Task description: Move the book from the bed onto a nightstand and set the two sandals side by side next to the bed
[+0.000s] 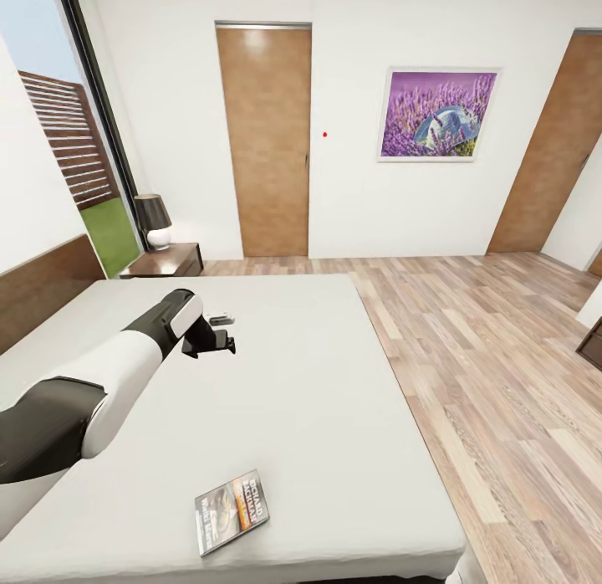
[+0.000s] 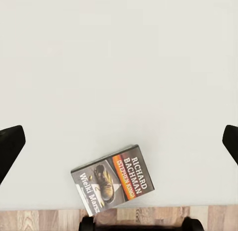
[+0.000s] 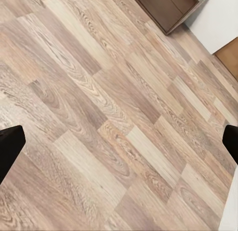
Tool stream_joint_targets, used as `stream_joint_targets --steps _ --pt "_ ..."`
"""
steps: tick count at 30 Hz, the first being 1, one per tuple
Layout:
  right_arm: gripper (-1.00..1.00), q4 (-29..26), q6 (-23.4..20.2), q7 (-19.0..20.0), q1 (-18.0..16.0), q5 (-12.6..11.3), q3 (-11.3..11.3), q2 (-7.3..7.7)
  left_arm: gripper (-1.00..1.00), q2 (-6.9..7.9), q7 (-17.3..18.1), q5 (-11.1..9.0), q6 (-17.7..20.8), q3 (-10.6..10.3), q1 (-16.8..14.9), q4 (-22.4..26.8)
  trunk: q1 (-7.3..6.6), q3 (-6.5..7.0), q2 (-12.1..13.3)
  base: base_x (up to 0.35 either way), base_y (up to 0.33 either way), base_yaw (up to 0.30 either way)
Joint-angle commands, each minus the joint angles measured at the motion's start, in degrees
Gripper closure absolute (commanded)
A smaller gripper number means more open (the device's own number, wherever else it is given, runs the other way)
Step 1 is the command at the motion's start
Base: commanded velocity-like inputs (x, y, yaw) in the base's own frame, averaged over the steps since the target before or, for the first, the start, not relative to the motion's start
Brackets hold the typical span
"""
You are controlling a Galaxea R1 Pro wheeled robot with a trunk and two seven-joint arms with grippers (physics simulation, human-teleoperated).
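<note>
The head view takes in the nightstand (image 1: 171,260) with its lamp (image 1: 154,220) beyond the bed (image 1: 318,375); the right wrist view looks down on plank floor (image 3: 114,122). The book (image 1: 232,511), orange-banded, lies flat near the mattress's near side edge. The left gripper (image 1: 219,331) hovers spread above bare mattress; the right gripper (image 3: 119,142) is spread too.

the book (image 1: 232,511) lies flat, cover up, on the bed (image 1: 318,383) near its near side edge, turned askew, its orange band of white lettering showing. my left wrist camera sees it (image 2: 112,180) close to the mattress edge. the bed is wide, light grey, with a dark headboard. the nightstand (image 1: 165,260) stands by the window, carrying a lamp.
</note>
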State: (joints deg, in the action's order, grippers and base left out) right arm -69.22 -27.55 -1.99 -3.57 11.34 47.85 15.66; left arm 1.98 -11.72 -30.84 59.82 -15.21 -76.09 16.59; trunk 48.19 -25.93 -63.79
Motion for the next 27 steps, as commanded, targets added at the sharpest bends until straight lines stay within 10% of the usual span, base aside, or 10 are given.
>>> stream_joint_targets --steps 1,27 --pt "-1.0 0.0 -0.3 0.0 0.0 0.3 0.0 0.0 -1.0 0.04 -0.4 -0.6 0.2 -0.3 0.0 0.1 0.0 -0.06 0.0 -0.025 0.029 0.0" --pt "-1.0 3.1 1.8 0.0 0.0 0.3 0.1 -0.04 -1.0 -0.2 -0.5 -0.8 -1.5 -0.1 0.3 -1.6 0.0 -0.06 0.0 -0.003 0.004 0.0"
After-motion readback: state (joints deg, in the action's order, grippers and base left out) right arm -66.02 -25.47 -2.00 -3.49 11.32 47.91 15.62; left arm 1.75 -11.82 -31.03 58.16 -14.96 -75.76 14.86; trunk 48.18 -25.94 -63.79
